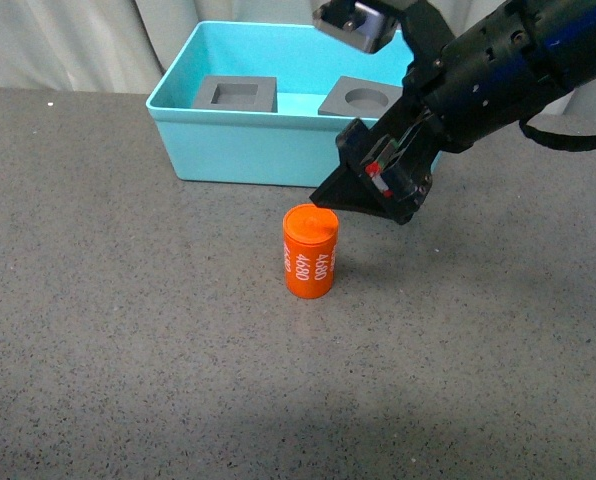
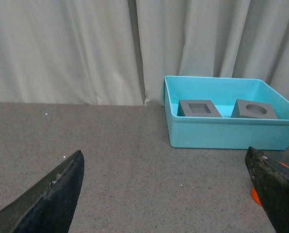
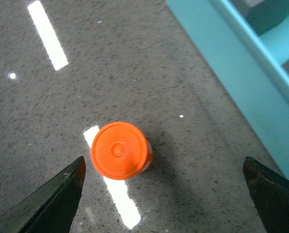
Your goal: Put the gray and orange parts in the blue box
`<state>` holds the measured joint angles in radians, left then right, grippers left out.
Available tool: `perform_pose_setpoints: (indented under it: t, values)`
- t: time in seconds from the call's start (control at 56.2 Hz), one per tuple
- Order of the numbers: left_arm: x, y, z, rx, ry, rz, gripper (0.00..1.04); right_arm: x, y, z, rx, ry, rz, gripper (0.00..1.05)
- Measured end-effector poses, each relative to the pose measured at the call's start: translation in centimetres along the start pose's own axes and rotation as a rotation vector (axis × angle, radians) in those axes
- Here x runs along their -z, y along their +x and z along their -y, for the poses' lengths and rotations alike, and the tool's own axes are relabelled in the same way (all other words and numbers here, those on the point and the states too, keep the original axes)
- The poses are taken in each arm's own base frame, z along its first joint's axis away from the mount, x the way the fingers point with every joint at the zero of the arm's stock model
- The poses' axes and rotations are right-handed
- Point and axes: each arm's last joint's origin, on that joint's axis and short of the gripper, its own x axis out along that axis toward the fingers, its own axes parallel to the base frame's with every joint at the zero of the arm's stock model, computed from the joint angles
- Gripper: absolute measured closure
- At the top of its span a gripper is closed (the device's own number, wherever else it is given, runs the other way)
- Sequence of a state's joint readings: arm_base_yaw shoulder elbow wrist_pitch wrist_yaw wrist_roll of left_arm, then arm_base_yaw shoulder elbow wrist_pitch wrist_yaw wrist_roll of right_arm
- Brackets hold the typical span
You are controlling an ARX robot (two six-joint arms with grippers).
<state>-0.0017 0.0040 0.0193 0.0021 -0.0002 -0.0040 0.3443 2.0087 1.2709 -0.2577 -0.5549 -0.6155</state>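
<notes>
Cylinder upright before box: likely light, stiff, slick; grip sides mid-height; right pincer nearer box, raised, jaws apart

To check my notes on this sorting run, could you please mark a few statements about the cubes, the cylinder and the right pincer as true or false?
1. The square-recess gray cube and the round-recess gray cube both sit inside the blue box. True.
2. The orange cylinder is on the table, outside the box. True.
3. The cylinder lies on its side. False: it stands upright, with its flat top facing up.
4. The right pincer hangs over the cylinder. True.
5. The right pincer is shut on the cylinder. False: it is open and empty, not touching the cylinder.
</notes>
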Motion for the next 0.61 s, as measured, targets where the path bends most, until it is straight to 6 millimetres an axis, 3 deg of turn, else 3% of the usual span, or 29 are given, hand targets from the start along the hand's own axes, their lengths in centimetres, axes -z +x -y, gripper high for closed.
perform_pose_setpoints:
  t: [0.285, 0.552, 0.605]
  values:
    - [0.0, 0.0, 0.0, 0.000, 0.000, 0.000, 0.07, -0.1, 3.6, -0.9, -0.102, -0.095, -0.063, 0.10]
    - [0.0, 0.0, 0.0, 0.000, 0.000, 0.000, 0.07, 0.0, 4.7, -0.8, -0.091, -0.100, -0.123, 0.10]
    - [0.0, 0.0, 0.0, 0.000, 0.000, 0.000, 0.07, 0.1, 4.8, -0.9, -0.094, -0.097, -0.128, 0.15]
